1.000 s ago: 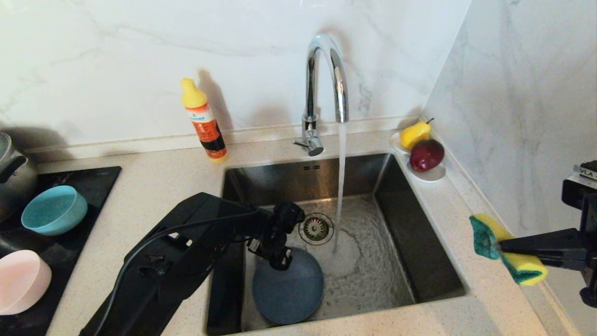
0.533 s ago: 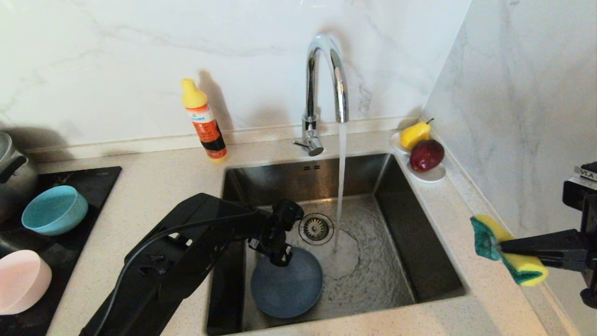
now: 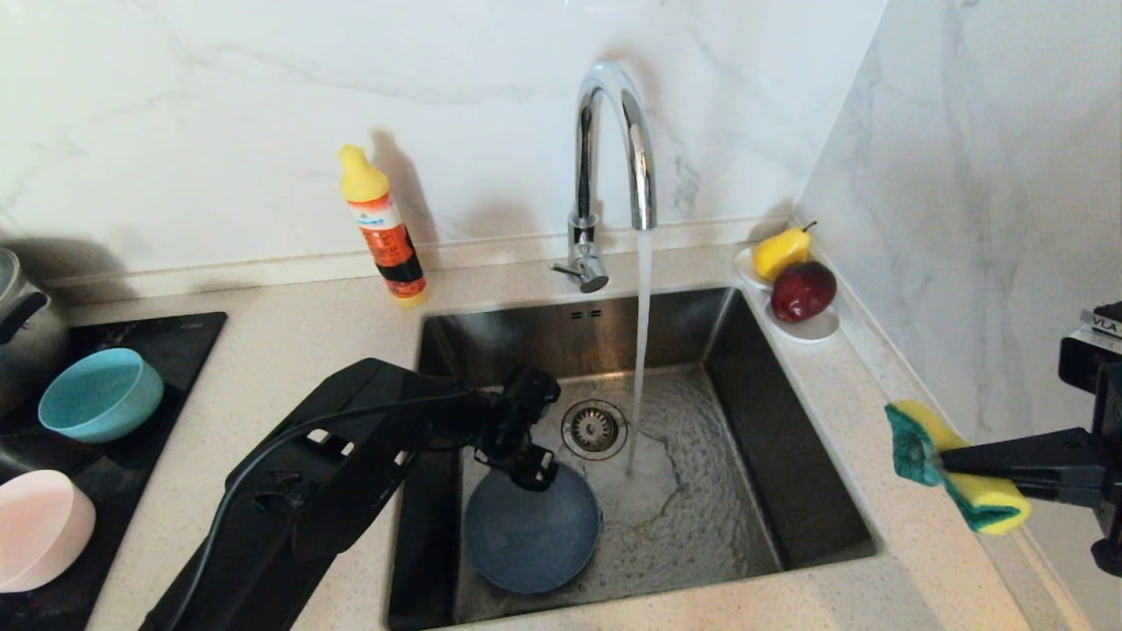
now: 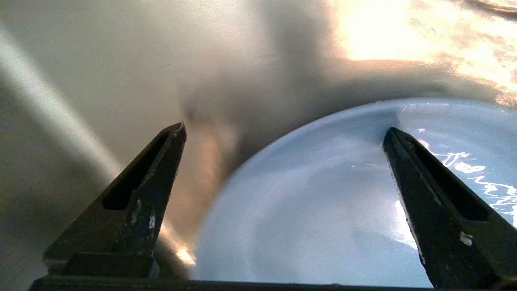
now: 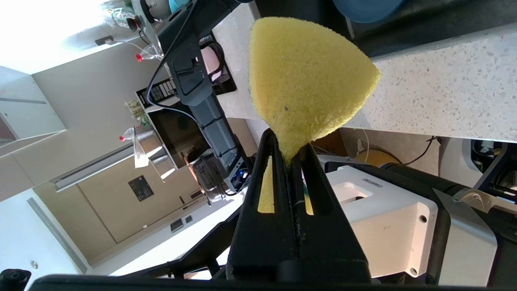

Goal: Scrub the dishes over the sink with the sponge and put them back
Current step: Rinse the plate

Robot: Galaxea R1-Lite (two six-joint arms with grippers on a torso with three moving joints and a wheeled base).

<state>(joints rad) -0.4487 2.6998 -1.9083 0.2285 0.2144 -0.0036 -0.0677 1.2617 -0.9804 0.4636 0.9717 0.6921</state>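
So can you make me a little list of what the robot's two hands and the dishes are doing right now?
left gripper: open, down in the steel sink, one finger over the flat slate-blue plate
right gripper: shut on the yellow and green sponge, held above the counter right of the sink
chrome tap: water running
small teal bowl: on the black hob
pale pink bowl: on the hob too

The right tool (image 5: pixel 289 155) pinches the yellow sponge (image 5: pixel 307 76) beside the speckled counter (image 5: pixel 436 97).
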